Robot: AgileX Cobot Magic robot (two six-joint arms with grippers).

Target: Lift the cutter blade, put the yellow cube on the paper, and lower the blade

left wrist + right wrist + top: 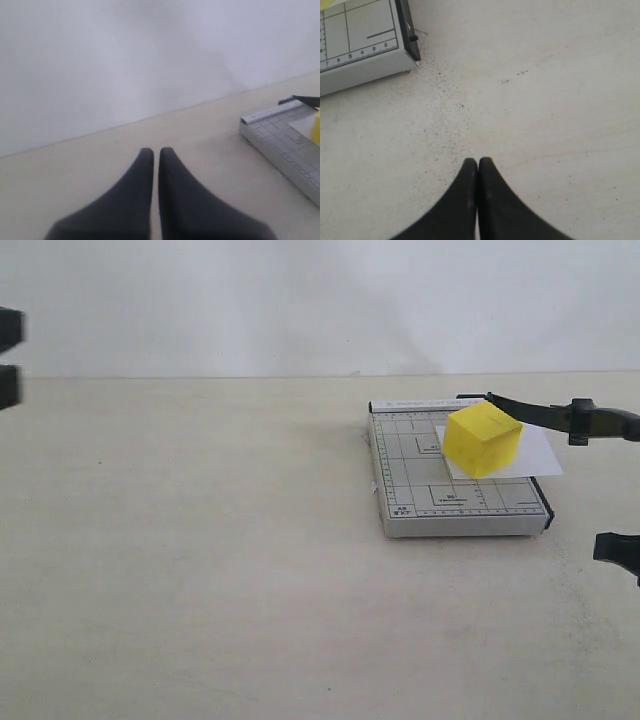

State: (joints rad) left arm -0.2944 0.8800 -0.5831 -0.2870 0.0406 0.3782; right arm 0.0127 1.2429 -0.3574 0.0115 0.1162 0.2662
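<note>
The yellow cube (483, 438) sits on the white paper (530, 455), which lies on the grey gridded cutter base (430, 495) and overhangs its right side. The cutter blade (535, 411) is raised: it slants from the rear hinge out to the right, its thick handle (605, 422) in the air with nothing holding it. My right gripper (618, 552) (478, 161) is shut and empty over the bare table, off the base's front right corner (360, 47). My left gripper (8, 358) (156, 150) hangs far left, shut and empty. The left wrist view catches the base (280, 145) and a sliver of cube (316, 127).
The cutter stands right of centre on a pale tabletop (200, 570), with a white wall (300, 300) behind. Dark specks dot the table (450, 95) beside the cutter's black cutting edge (407, 30).
</note>
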